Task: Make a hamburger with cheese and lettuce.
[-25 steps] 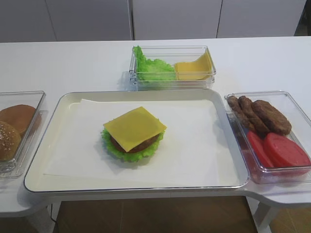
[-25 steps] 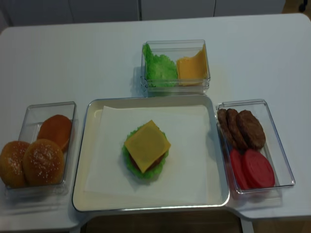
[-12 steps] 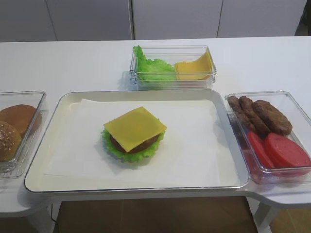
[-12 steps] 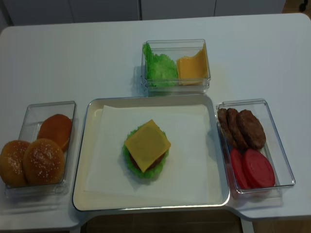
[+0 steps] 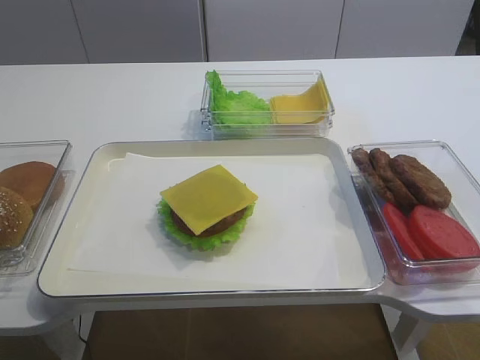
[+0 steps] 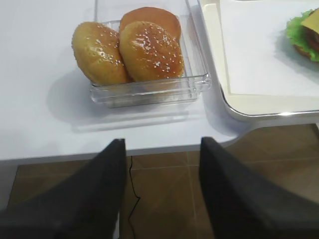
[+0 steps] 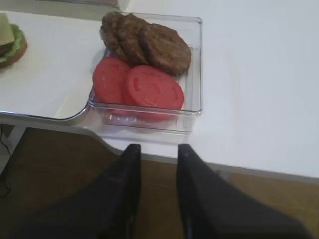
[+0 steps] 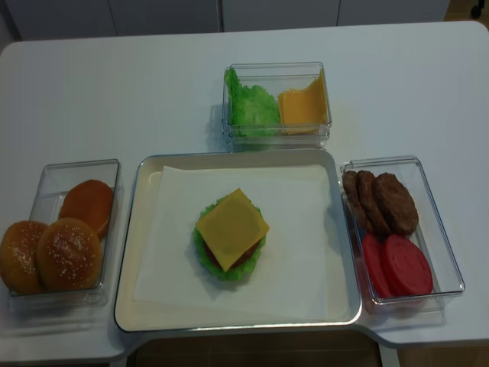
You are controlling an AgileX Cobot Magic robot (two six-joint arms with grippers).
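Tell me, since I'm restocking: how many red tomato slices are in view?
2, both in the clear plastic container right of the tray, near end: one red tomato slice overlapping the other. More may hide beneath.

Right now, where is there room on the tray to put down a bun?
The white paper on the tray is bare left and right of the hamburger, between it and the tray rims. The side containers are crowded: buns fill the left one, patties and tomato slices the right.
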